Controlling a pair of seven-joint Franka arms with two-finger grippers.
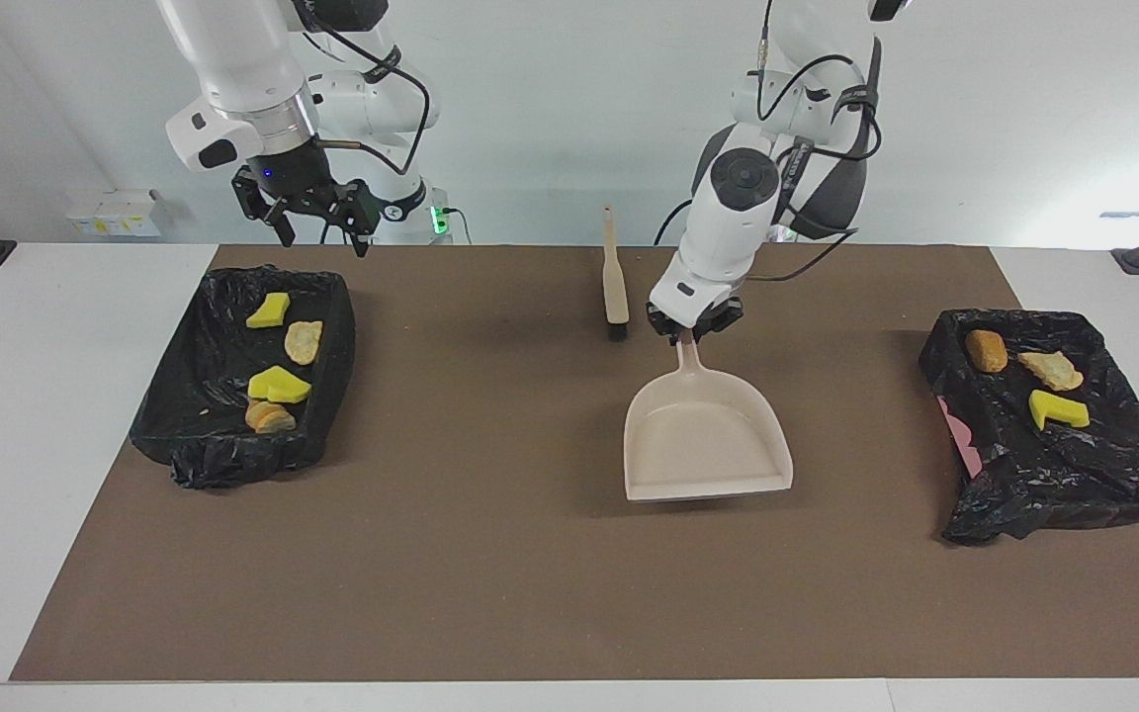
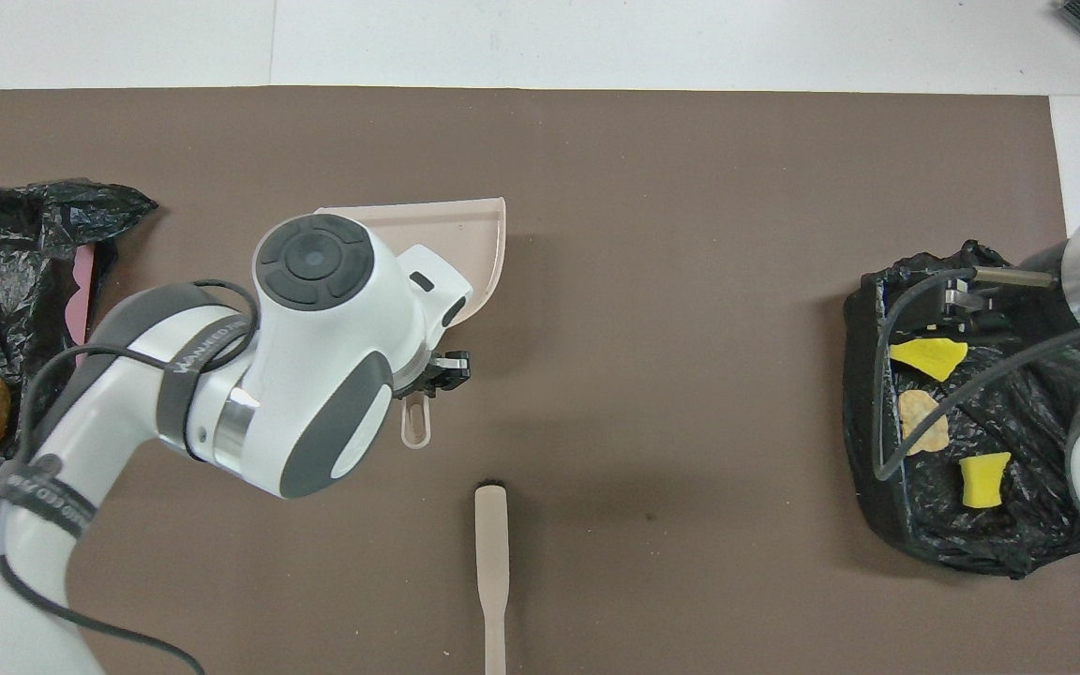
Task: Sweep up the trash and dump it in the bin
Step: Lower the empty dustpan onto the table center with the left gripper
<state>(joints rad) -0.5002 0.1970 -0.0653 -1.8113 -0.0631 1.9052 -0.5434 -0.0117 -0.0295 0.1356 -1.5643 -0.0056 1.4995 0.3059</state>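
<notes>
The brown mat (image 1: 530, 554) covers most of the table, and a bin lined with black plastic sits at each end of it: the bin at the left arm's end (image 1: 1103, 485) and the bin at the right arm's end (image 1: 189, 435). The beige dustpan (image 1: 706, 435) hangs just over the middle of the mat, its open mouth turned away from the robots and its pan bare inside. The left gripper (image 1: 694, 331) is clamped tight on the dustpan's handle, with the left arm reaching in from its base and bending down over the mat's middle, wrist pointing steeply down. None of the trash lies near those fingers: a tan lump (image 1: 986, 350), a pale bread-like piece (image 1: 1051, 370) and a yellow sponge chunk (image 1: 1057, 409) rest in the bin at the left arm's end, well apart from the dustpan. Two yellow sponge chunks (image 1: 268, 311) and two bread-like lumps (image 1: 303, 341) lie in the bin at the right arm's end. The right gripper (image 1: 317, 232) hovers high over that bin, fingers spread wide and holding nothing, its arm waiting upright. The brush (image 1: 614, 287) lies flat on the mat, nearer to the robots than the dustpan and just beside its handle, untouched.
</notes>
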